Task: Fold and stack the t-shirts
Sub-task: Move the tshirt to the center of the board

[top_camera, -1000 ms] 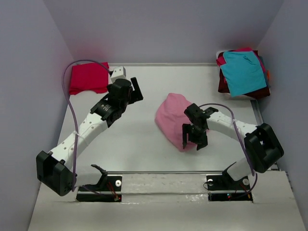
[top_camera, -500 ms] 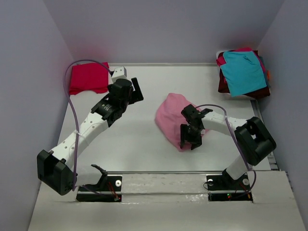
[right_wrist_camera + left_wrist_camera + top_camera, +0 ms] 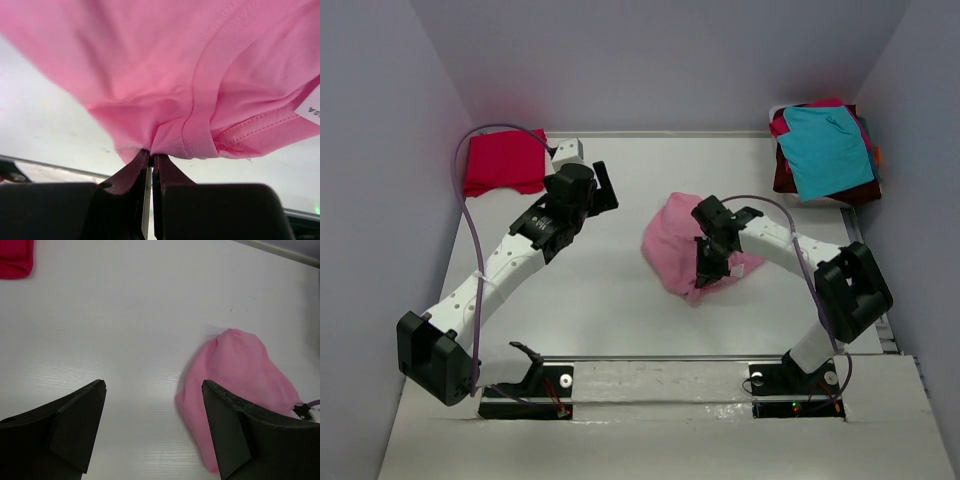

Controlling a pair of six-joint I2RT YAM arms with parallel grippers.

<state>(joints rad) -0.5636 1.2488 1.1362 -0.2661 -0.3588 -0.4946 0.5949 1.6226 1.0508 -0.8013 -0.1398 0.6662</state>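
The right gripper (image 3: 150, 159) is pinched shut on a seamed edge of the light pink t-shirt (image 3: 670, 245), which is bunched mid-worktop (image 3: 600, 310). The left gripper (image 3: 152, 390) hangs wide open and empty to its left. A slow, high lift would likely let the cloth unfurl so a second corner shows.

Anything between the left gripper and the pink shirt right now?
Nothing: only bare white table separates the open left gripper from the pink t-shirt, clearest in the left wrist view.

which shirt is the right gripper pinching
The light pink t-shirt mid-table: the right gripper is shut on its edge. The red t-shirt lies apart at far left, the teal t-shirt at far right.
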